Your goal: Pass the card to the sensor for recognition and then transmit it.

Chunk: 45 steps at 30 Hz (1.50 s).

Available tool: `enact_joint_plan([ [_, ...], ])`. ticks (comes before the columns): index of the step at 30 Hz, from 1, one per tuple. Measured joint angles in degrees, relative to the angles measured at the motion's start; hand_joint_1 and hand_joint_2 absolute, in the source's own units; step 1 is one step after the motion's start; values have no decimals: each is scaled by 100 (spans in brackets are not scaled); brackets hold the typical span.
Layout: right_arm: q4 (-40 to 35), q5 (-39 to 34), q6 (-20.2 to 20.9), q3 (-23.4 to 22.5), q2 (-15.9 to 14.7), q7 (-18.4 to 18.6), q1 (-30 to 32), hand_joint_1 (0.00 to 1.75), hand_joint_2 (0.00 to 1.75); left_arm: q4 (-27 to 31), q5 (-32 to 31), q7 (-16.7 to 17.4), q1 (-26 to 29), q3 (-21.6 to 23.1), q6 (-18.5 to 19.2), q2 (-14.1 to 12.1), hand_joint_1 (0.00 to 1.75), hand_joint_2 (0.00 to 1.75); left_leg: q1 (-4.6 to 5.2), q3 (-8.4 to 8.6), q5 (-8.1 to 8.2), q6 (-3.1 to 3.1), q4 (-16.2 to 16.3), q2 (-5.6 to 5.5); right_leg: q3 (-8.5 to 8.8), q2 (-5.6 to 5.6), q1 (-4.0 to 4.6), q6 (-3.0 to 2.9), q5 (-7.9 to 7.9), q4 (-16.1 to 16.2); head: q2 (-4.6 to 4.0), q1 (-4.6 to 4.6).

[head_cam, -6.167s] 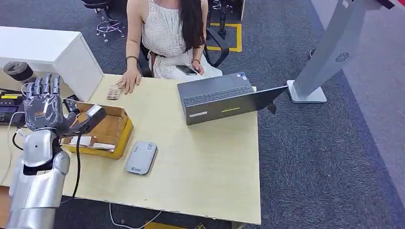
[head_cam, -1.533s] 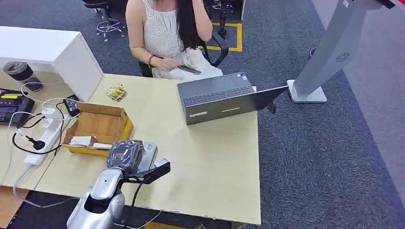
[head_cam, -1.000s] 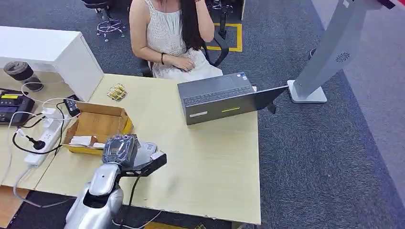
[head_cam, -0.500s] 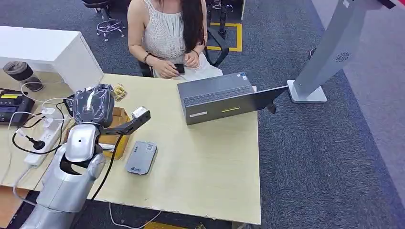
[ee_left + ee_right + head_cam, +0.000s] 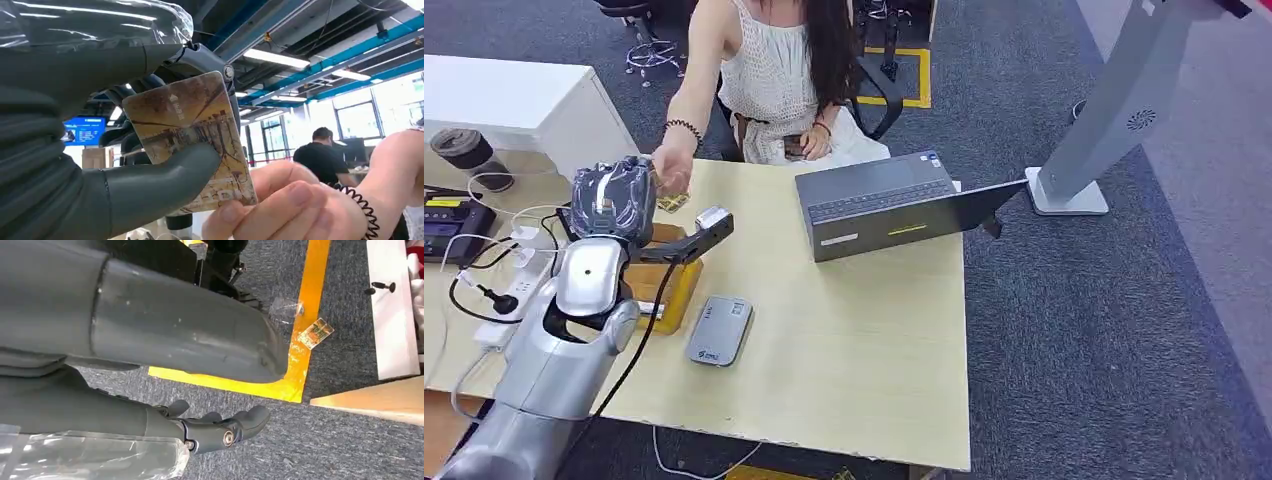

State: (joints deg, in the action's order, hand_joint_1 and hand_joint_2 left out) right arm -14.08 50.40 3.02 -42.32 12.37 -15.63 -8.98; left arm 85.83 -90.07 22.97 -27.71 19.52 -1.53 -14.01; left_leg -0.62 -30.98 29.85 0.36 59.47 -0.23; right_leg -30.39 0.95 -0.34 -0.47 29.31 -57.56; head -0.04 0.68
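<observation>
While the left robot hand [image 5: 125,165] pinches the card [image 5: 192,140] raised over the worktop's [image 5: 854,330] far left corner, a person's hand [image 5: 285,207] grips its free end, so handover is underway; next, I judge, release; right robot hand [image 5: 150,390] hangs empty, fingers extended.

A person's hand [image 5: 280,205] has reached the card [image 5: 192,137].

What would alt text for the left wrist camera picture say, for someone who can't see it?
Close up, the grey left robot hand holds a brown illustrated card between thumb and fingers while a person's hand, a dark beaded bracelet on its wrist, grips the card's far corner. Behind them are ceiling lights, blue beams, windows and a blue screen.
</observation>
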Motion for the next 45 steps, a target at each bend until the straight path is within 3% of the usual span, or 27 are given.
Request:
enact_joint_plan([
  [5,0,0,2,0,0,33,3,0,0,-103,0,-212,1,0,-24,33,0,175,0,0,0,0,0,0,0,0,0,0,0,0,0,0],
  [13,0,-4,-17,-2,0,35,13,0,0,-116,0,-220,25,0,-199,103,0,175,0,0,0,0,0,0,1,0,0,0,0,0,0,0],
  [15,0,-53,-28,-2,0,35,24,0,0,-13,-2,-433,133,0,-284,186,0,175,1,-1,1,2,0,-1,1,-1,0,1,0,0,0,-2],
  [19,0,-87,-85,-11,0,24,43,0,0,194,-2,-526,320,0,-338,306,0,175,1,-4,3,3,0,4,0,5,0,1,0,1,0,2],
  [22,-2,-236,-142,-85,0,-68,93,0,0,633,-2,-921,729,-2,-433,479,0,175,7,-2,6,7,-1,7,1,9,-3,3,2,3,0,0],
  [26,-4,-422,-205,-276,-13,-252,185,0,0,1437,0,-1360,1833,-50,-485,816,0,175,8,-7,18,18,-2,16,-3,17,-4,7,6,6,0,2],
  [32,-13,-387,-197,-492,-59,-317,242,0,0,1873,173,-1689,2875,-865,-160,1245,0,175,6,-8,20,18,-2,20,-8,18,-3,9,7,8,0,0],
  [39,-15,-286,-197,-536,-68,-271,233,0,0,1884,184,-1733,3179,-1586,114,1550,0,175,5,-5,12,17,-3,18,-3,14,-3,7,4,6,0,2],
  [45,-15,-282,-197,-538,-74,-260,221,0,0,1884,177,-1733,3235,-1840,136,1659,0,175,6,-7,12,18,-2,14,-2,10,-3,7,5,6,0,2],
])
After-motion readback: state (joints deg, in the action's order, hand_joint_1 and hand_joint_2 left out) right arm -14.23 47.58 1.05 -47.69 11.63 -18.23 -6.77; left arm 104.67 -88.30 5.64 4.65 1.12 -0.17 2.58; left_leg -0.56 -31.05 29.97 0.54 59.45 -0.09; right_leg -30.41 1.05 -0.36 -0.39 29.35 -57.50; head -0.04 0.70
